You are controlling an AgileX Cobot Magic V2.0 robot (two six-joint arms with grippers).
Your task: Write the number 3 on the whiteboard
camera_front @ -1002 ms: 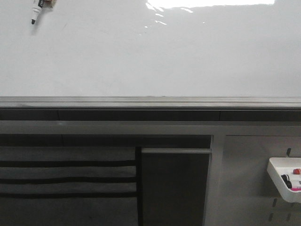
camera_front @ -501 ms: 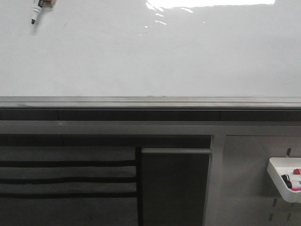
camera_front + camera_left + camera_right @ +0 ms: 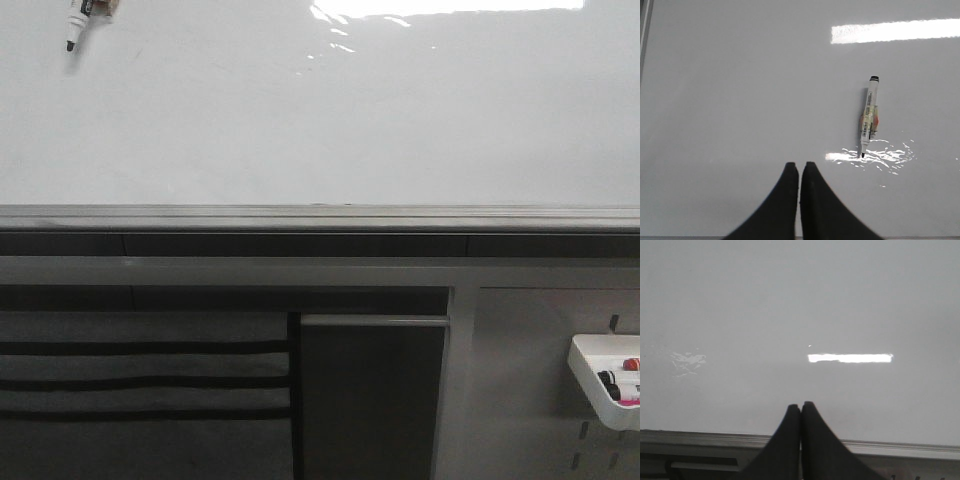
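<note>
The glossy whiteboard (image 3: 320, 110) fills the upper half of the front view, and no number 3 shows on it. A white marker with a black tip (image 3: 78, 20) hangs on the board at its upper left; the left wrist view shows this marker (image 3: 868, 114) uncapped, tip down. My left gripper (image 3: 799, 167) is shut with nothing in it, in front of the board (image 3: 740, 100) and apart from the marker. My right gripper (image 3: 800, 407) is shut and holds nothing, just above the grey ledge (image 3: 900, 447), facing the board (image 3: 800, 300). Neither gripper shows in the front view.
A grey metal ledge (image 3: 320, 217) runs under the board. Below it sit a dark slotted panel (image 3: 140, 370) and a grey pegboard (image 3: 530, 380) with a white tray (image 3: 606, 380) holding markers at the lower right. Glare patches lie on the board (image 3: 440, 8).
</note>
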